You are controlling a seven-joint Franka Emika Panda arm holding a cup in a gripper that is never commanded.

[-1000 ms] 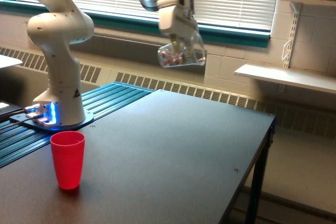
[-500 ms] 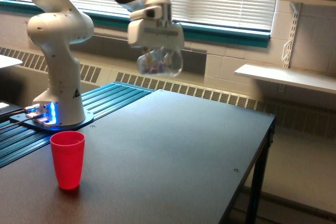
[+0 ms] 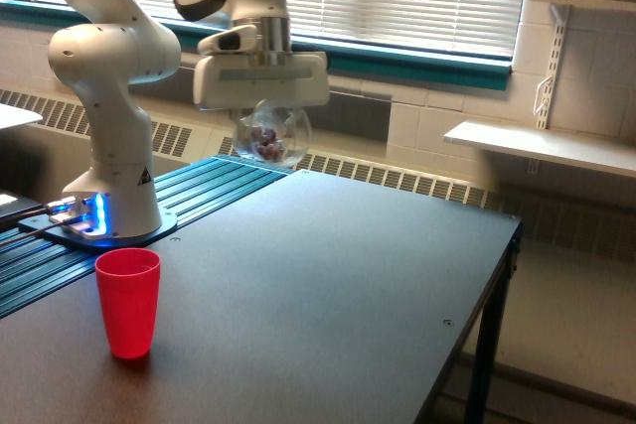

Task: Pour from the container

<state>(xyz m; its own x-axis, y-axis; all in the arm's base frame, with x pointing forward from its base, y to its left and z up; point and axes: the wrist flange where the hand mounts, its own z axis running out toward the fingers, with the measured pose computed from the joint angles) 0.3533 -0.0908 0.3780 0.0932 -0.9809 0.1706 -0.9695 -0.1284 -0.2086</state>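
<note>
The container (image 3: 270, 136), a small clear rounded cup with dark reddish bits inside, hangs in the air above the back of the dark table (image 3: 328, 285). My gripper (image 3: 264, 118) is shut on it from the side, and the white hand hides its upper part. It hangs high over the table, up and toward the exterior view's right of a red plastic cup (image 3: 128, 302). That cup stands upright near the table's front left.
The arm's white base (image 3: 107, 196) stands on a blue ribbed platform at the exterior view's left. A window with blinds and a radiator grille run behind the table. A wall shelf (image 3: 542, 146) sits at the right, past the table's right edge.
The gripper has carried the container toward the exterior view's left and a little lower, and the hand has turned, so the cup is now held out in front of it.
</note>
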